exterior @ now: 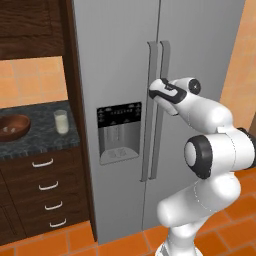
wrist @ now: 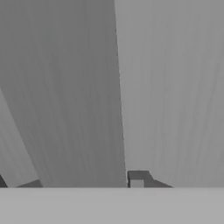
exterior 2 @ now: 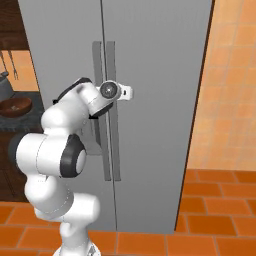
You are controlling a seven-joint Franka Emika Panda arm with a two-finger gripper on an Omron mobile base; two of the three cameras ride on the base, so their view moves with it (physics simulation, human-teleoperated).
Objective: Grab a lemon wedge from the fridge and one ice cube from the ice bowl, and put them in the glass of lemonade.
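Gripper sits at the pair of long vertical handles where the two doors of the fridge meet, with the hand pressed in close to the steel. From the left base view its dark-and-white body overlaps the handle bars at about upper-middle door height; from the right base view the hand reaches across the same two handles, its round wrist face turned outward. In the hand view one dark finger tip rises at the bottom right and a second dark tip shows at the lower left, with a broad grey bar of handle running up between them; the jaws stand partly apart, and whether they actually press on the handle I cannot tell. Both fridge doors are closed. To the left of the fridge, beyond a dark wooden side panel, a dark speckled counter runs above a stack of drawers. On that counter the glass of lemonade stands upright near the fridge side, holding pale liquid. Farther left, near the picture's edge, rests the ice bowl, with small whitish pieces inside that are too small to make out clearly.
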